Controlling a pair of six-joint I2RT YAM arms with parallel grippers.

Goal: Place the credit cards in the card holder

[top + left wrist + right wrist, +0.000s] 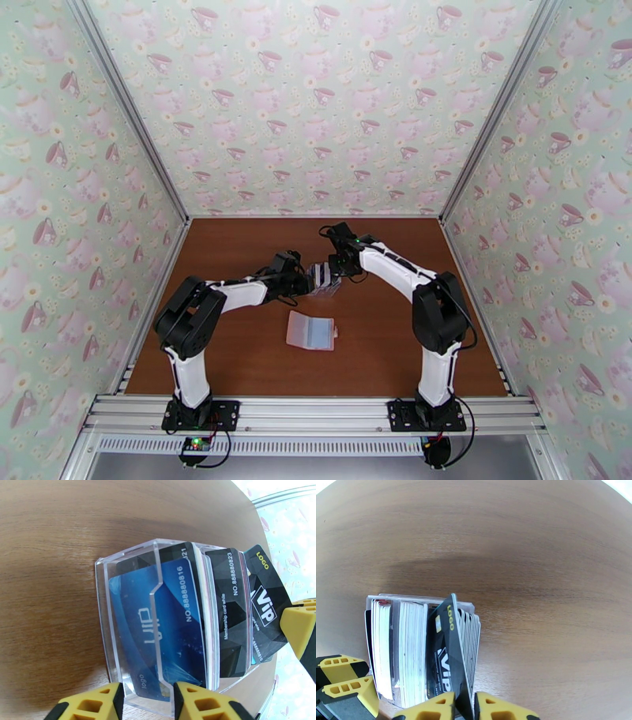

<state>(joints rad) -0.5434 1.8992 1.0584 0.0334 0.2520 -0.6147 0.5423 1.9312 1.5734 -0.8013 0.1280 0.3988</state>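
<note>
The right gripper is closed on a black VIP card: its two yellow fingertips press the card's lower end from either side, and the card stands tilted, its upper edge leaning away from the gripper above the rest of the stack. Just beside that card on both sides, the other credit cards stand on edge in tight rows inside a clear rack, whose far wall lies beyond the cards from the wrist. To the lower left of this gripper's fingers, the left gripper sits against the rack's end. From its own wrist, the left gripper is clamped on the rack's front wall, one yellow fingertip on each side of the clear plastic; straight ahead of it a blue card faces the camera, then black cards behind, with the VIP card fanned out farthest and the right gripper's finger touching it. From above, both grippers meet at the rack mid-table. The card holder lies open and flat, apart from both grippers, on the base side of them, between the two arms.
</note>
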